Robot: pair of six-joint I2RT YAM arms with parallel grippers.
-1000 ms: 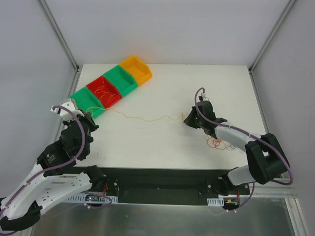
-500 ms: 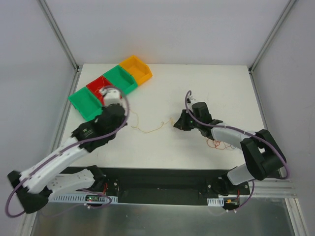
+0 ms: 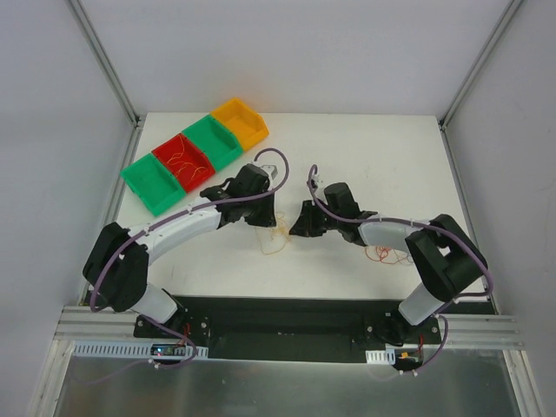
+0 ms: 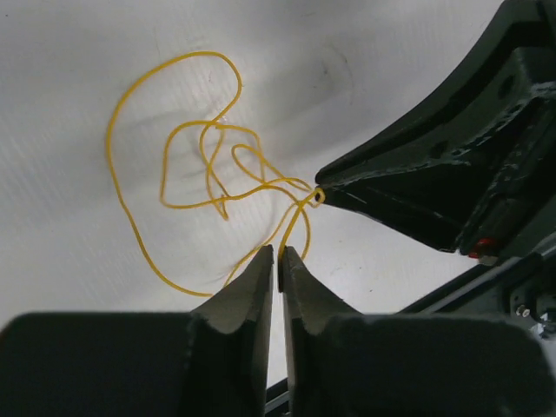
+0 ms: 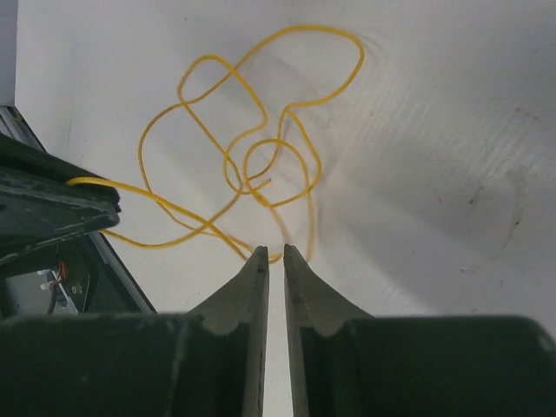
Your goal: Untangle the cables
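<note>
Near the middle of the white desk (image 3: 347, 156), a loose curly tangle of thin yellow wire (image 4: 217, 182), with both sets of jaws tip to tip over it. On a strand of that wire, the left jaws slightly open; the right jaws a tiny crack apart with the wire at their tips, holding or not, hard to tell. By the near edge on the right, a small clump of red and orange wires (image 3: 387, 254).
</note>
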